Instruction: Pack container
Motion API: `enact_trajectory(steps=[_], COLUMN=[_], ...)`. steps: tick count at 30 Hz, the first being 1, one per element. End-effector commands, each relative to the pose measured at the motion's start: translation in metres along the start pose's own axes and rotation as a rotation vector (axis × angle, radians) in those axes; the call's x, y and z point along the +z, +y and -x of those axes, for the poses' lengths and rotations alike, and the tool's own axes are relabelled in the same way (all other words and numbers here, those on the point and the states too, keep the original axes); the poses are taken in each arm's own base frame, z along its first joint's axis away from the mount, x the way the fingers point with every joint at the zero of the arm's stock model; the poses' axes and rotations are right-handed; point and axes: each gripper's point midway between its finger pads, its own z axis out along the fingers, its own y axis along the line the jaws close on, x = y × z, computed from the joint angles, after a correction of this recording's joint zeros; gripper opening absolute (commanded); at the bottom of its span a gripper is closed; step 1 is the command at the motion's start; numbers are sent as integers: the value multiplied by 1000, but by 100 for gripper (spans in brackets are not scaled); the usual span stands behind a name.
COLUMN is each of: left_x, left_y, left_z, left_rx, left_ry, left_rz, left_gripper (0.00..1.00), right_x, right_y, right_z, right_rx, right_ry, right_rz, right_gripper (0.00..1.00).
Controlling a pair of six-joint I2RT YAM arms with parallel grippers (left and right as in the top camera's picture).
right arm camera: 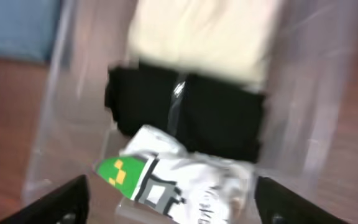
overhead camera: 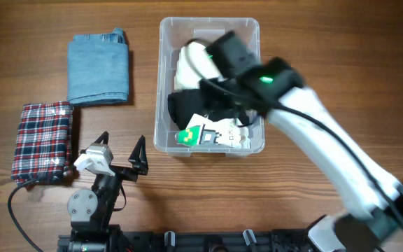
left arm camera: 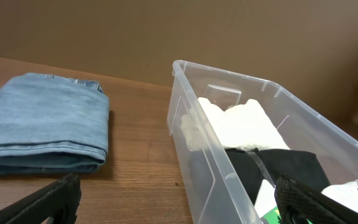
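The right arm hides part of the container's contents overhead.

For the left arm: folded low over its base at the near edge, wrist pointed away. At the left hand: spread wide, dark fingers splayed to either side, gripping nothing. For the right arm: stretched from the near-right corner diagonally up and leftward, white link long and straight, green light lit near the wrist. At the right hand: angled downward, blurred, black fingers far apart at the bottom corners of its own wrist view, nothing between them.
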Motion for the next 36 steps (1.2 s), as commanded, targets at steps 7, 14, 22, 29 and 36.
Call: enact_trajectory(steps=[7,14,22,29,36], left_x=[0,0,0,0,0], left_y=[3,3,3,3,3], left_z=[-3,-3,-3,-3,-3], left_rx=[13,13,13,13,14], left_ry=[6,7,7,6,6], left_rz=[10,10,10,10,10], left_gripper=[100,100,100,100,100], right_x=[-57,-62,-66,-43,-17], right_y=[-150,-233,-297,-320,-328], right_z=[15,5,-10,-26,-29], right_rx=[328,527,694,744,744], right_ry=[-99,-82,-68,10,50], right_rz=[-287,-406,-491,-523,-531], right_gripper=[99,100,100,100,100])
